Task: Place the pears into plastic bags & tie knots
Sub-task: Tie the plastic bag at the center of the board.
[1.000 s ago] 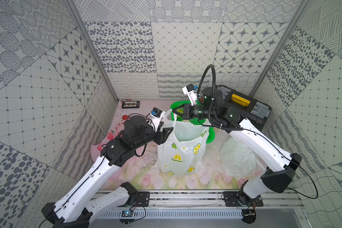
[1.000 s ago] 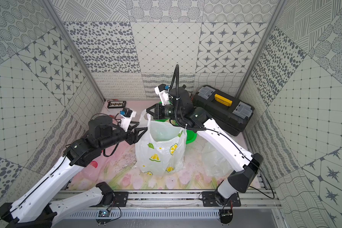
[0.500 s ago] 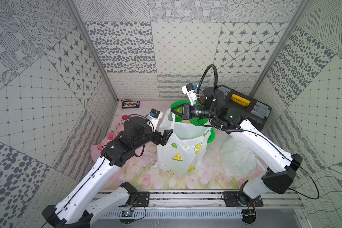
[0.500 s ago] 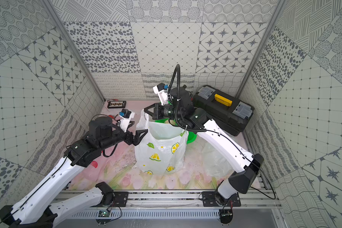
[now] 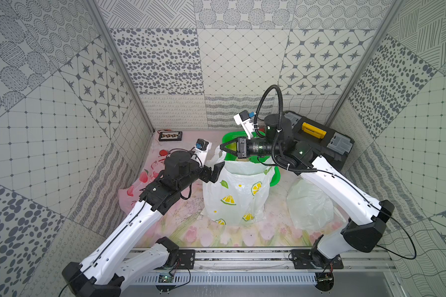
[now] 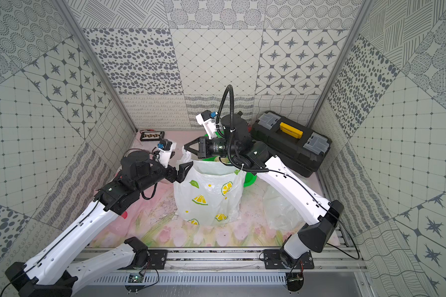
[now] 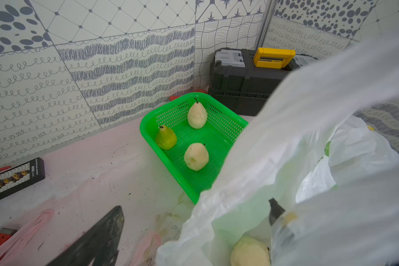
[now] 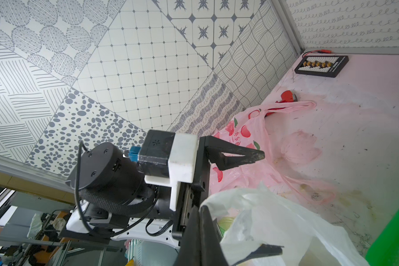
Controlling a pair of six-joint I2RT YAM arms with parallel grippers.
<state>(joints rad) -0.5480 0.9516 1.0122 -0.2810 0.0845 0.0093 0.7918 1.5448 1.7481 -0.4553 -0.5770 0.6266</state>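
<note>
Lemon-print bag (image 5: 236, 195): it's standing upright mid-tabletop (image 5: 191, 231) with its mouth gaping. The film is thin and crinkly, so I'm reading it as featherlight, floppy and slippery.
Right gripper (image 5: 223, 149): the fingers are pressed together, pinching the bag's rim by a handle and holding it up.
Left gripper (image 5: 213, 171): the fingers are spread wide, straddling the bag's near edge and gripping nothing.
Best hold on the bag: I'm judging bunched film at the handles to be the place. A single layer is likely slipping or tearing.
Inside the bag: one cream pear (image 7: 249, 251) is lying at the bottom. I can't tell whether there are more.
Green basket (image 7: 145, 129): it's sitting just behind the bag, carrying three pears (image 7: 196, 156), two cream and one yellow-green.
Pear handling: they're looking firm, smooth and prone to rolling. I'm favouring a grip across the belly, not the stem.
Pink strawberry bag (image 8: 247, 138): it's lying crumpled beside the left arm.
White bag (image 5: 309, 205): it's slumping under the right arm, and I can't make out its contents.
</note>
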